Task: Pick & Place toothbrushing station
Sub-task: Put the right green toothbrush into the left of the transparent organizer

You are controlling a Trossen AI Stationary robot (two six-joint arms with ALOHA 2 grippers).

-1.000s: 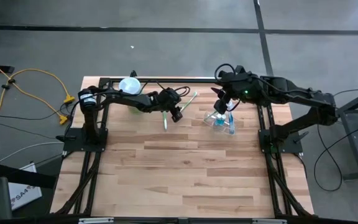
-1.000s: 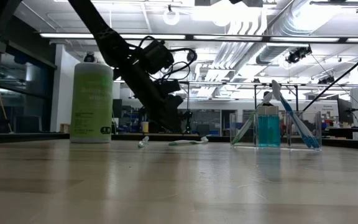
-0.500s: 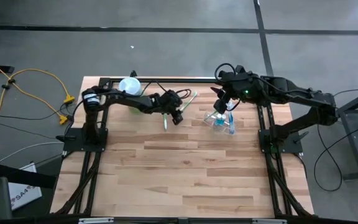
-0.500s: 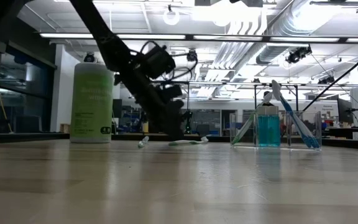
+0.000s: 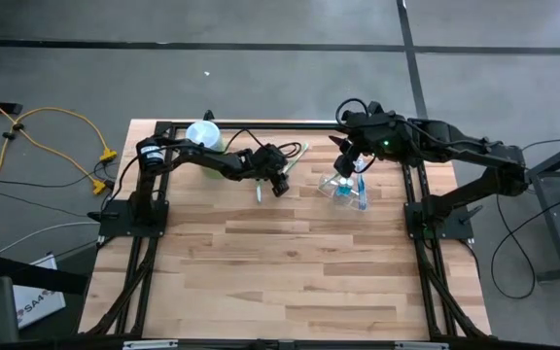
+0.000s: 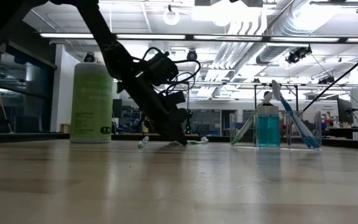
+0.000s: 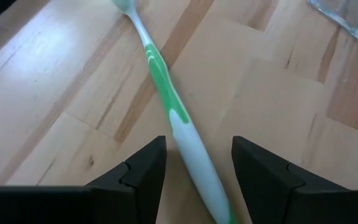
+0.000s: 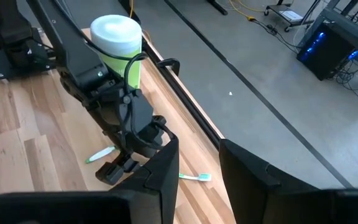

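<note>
The tabletop (image 5: 290, 272) is pale wood planks in a dark frame, and everything on it sits along its far edge. Both arms reach in over that edge from opposite sides.

The bottle (image 6: 92, 102), pale green with a white cap, stands upright at the far left corner behind the left arm.

The holder (image 5: 344, 190) is the clear plastic station, standing upright on the tabletop toward the far right. In the low view it carries a blue inner cup and slanted toothbrushes, one blue-handled and one pale green.

The right gripper (image 5: 343, 156) hangs above the holder's far side. From the wrist view its fingers (image 8: 166, 165) stand apart with nothing between them, so it is released.

The left gripper (image 5: 280, 185) is low over the tabletop, left of the holder and well apart from it. Its fingers (image 7: 145, 171) are spread, one on each side of the handle of a green and white toothbrush (image 7: 173, 118) lying flat on the wood; they straddle it without clamping it.

A second green toothbrush (image 5: 300, 153) lies flat just to the left of the left gripper's fingers.
</note>
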